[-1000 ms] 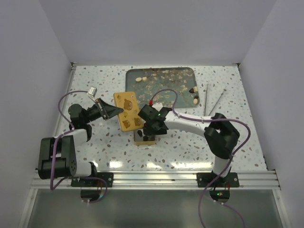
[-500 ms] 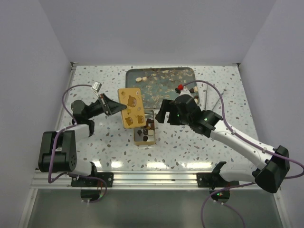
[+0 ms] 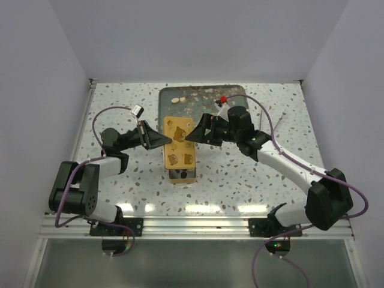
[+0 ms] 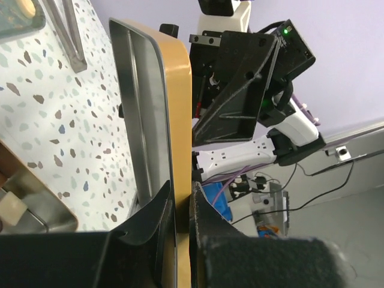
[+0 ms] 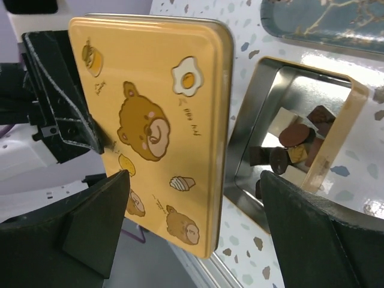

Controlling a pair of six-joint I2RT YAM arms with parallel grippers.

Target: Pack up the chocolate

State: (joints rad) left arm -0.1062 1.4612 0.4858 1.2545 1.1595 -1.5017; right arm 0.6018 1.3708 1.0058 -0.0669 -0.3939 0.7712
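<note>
My left gripper (image 3: 170, 140) is shut on the left edge of the gold bear-print lid (image 3: 180, 147) and holds it print side up above the open gold tin (image 3: 183, 176). The left wrist view shows the lid (image 4: 180, 114) edge-on, pinched between both fingers (image 4: 207, 240). My right gripper (image 3: 191, 135) is open at the lid's right side. Its fingers (image 5: 96, 222) stand wide apart on either side of the lid (image 5: 156, 120) without touching it. Several dark and tan chocolate pieces (image 5: 294, 141) lie inside the tin (image 5: 264, 102).
The teal tray (image 3: 207, 99) lies behind the tin with a few cream chocolate pieces (image 3: 178, 100) on it. Thin metal tongs (image 3: 279, 122) rest on the table to the right, partly behind my right arm. White walls close in the sides and back.
My right gripper left the tin, swung out to the right while opening, then came back to the lid's right side. My left gripper carried the lid rightward over the tin.
</note>
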